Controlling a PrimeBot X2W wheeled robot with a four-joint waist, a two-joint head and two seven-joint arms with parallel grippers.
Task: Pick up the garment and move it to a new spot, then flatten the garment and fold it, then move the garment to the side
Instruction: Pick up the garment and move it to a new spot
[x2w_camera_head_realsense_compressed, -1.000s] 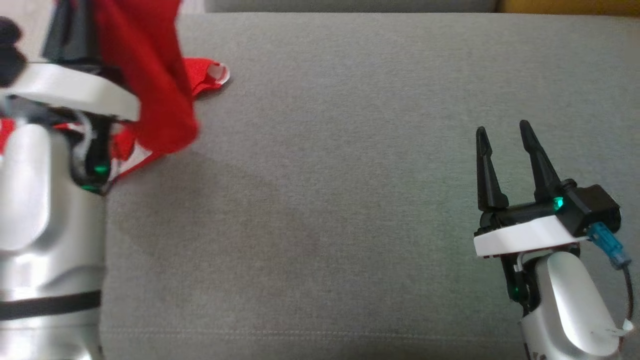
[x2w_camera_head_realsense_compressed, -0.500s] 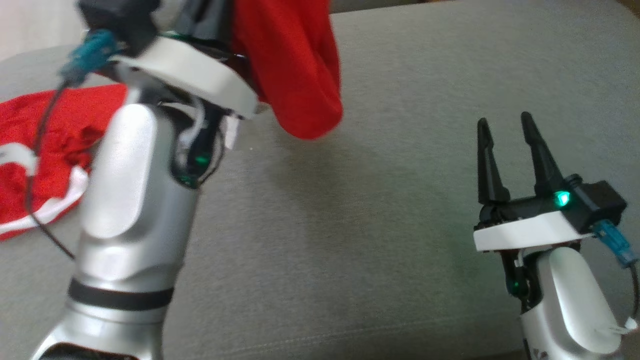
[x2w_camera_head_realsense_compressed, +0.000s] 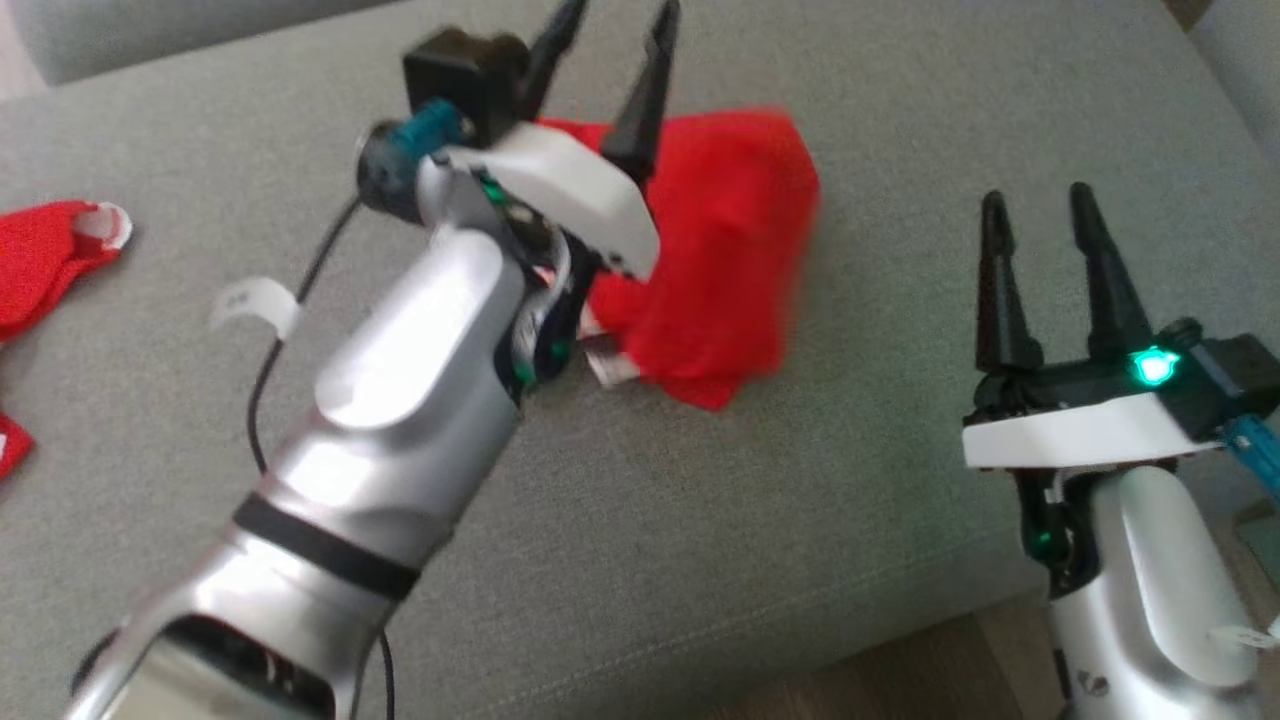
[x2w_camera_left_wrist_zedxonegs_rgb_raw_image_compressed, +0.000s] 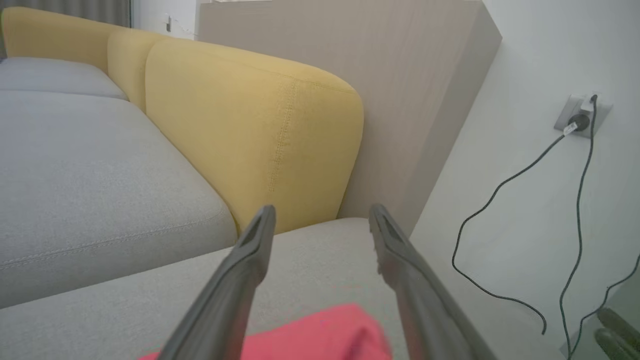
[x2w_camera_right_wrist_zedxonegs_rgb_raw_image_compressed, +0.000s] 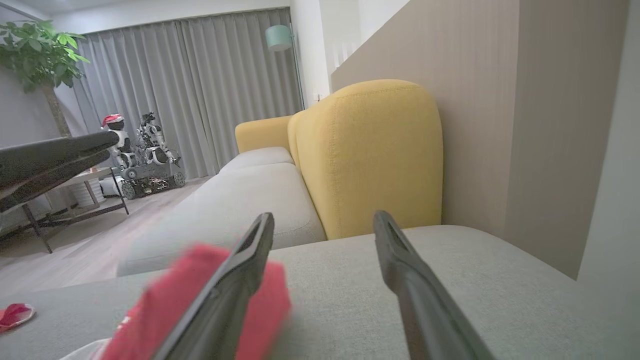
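Left claw spread wide, gripping nothing. Right claw also wide apart, empty. Red garment lies in a crumpled heap on the grey sofa seat, mid-cushion, a bit blurred.

Key relation: the heap sits just right of my left claw and partly beneath it, fingers pointing far past it. From my right claw it's off to the left, bare seat between. Left arm clearly nearer. The heap's long axis runs roughly near-to-far, leaning left at the near end.

Judgement: placing looks done, flattening next, likely both claws on opposite edges. Also a second red piece far left, well apart.
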